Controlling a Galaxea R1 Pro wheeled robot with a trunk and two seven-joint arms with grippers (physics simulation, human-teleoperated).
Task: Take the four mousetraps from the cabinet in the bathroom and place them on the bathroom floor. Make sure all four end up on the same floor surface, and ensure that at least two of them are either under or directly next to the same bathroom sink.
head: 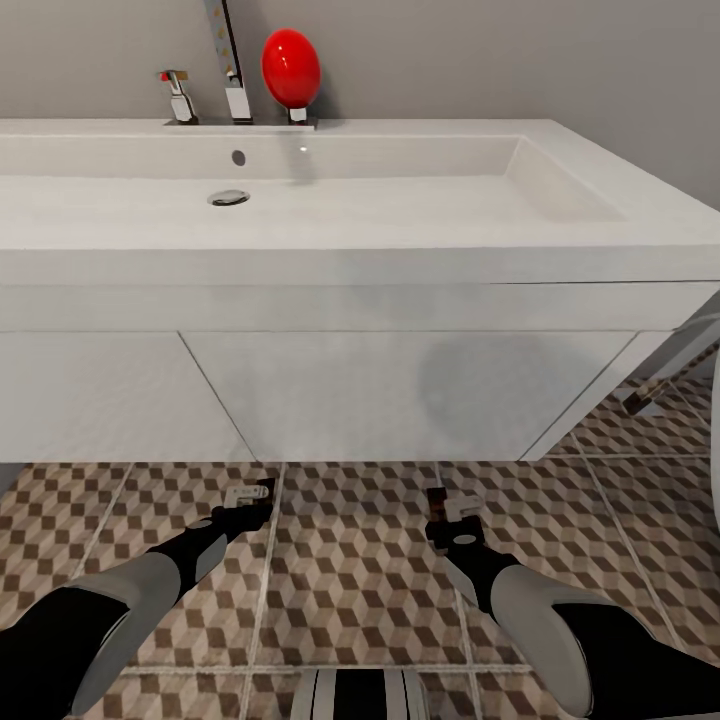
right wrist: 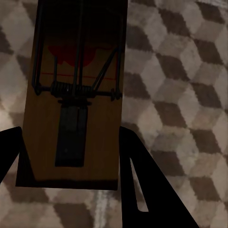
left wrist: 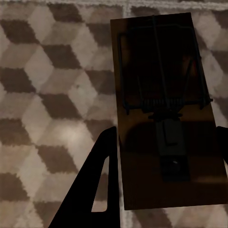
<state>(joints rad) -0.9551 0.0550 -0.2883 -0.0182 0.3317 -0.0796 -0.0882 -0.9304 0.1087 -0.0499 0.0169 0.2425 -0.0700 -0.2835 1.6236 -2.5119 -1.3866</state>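
Brown mousetrap (left wrist: 164, 114) per tool, edges cropped

Two arms, same build: glossy black upper segments, then fat rounded light-grey shells over the forearms, then slim black wrists. Left gripper (head: 262, 491) looked pale grey-white with little dark fittings, kinda blocky. Right gripper (head: 436, 499) was mostly black with a white bracket and a round white cap at the wrist. At 6 o'clock of the head view, a striped bit of trunk: white and dark bands, curved. Up close in the wrist views, fingers (left wrist: 97, 190) were flat matte black wedges, each with a narrow triangular cutout (right wrist: 135, 183). Couldn't make out cables, screws or markings.
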